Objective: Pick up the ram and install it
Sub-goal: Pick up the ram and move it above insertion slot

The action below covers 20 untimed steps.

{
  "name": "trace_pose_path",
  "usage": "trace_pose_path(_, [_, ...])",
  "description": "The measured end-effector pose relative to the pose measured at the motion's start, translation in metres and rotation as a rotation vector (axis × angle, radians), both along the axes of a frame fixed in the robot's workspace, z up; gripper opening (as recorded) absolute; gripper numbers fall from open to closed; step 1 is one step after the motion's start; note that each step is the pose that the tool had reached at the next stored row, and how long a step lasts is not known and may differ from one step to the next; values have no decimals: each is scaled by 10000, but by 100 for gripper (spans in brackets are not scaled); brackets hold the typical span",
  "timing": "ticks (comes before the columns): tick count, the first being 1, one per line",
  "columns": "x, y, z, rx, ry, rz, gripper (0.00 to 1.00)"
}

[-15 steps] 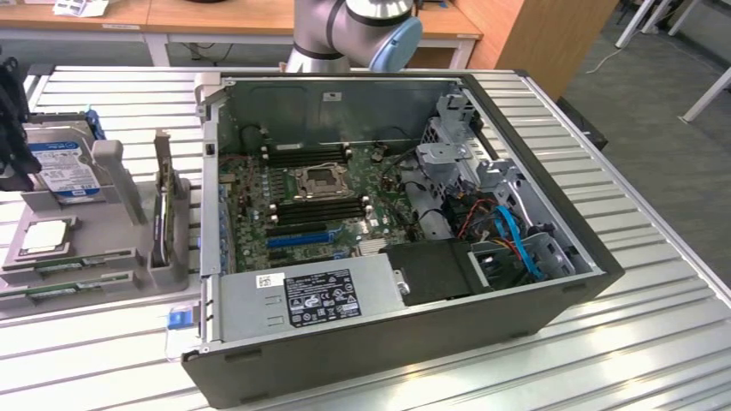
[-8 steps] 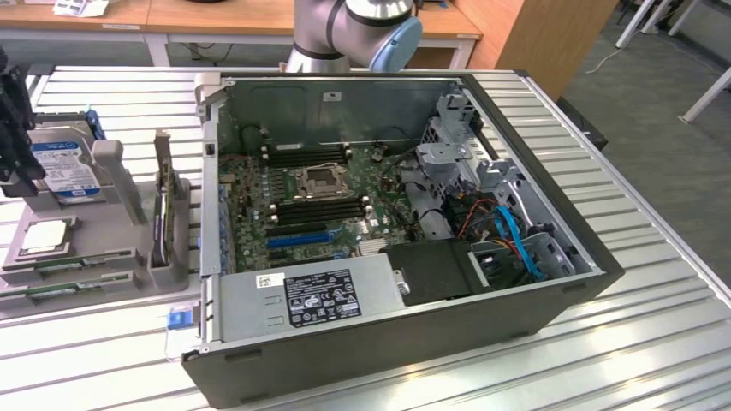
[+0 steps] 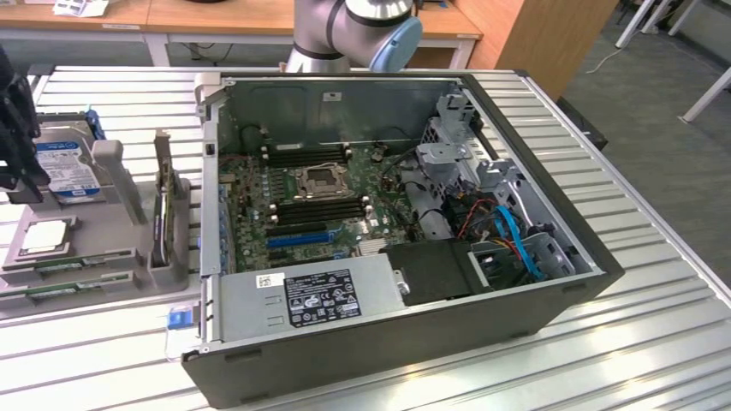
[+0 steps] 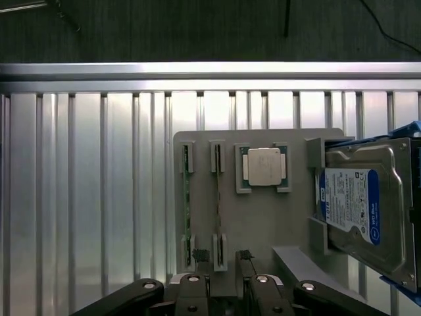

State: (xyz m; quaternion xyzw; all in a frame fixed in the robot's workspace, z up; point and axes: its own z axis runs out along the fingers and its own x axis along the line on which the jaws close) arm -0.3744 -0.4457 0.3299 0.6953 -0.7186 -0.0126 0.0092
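Grey plastic holder sits on the slatted aluminium table at the exterior view's left, just beside the open computer case. On it, from far to near, lie the hard drive, the processor, then the ram and a second stick, both on edge in their slots and not on the motherboard. The robot arm rises beyond the case's far side.

From the wrist, looking down, the gripper has its jaws standing apart and holding nothing. The ram runs in line with the gap between the fingertips. Whether they touch it I cannot tell.
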Motion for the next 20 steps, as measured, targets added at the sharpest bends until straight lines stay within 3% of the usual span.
trace_pose_path(20, [0, 0, -205, 0, 0, 0, 29])
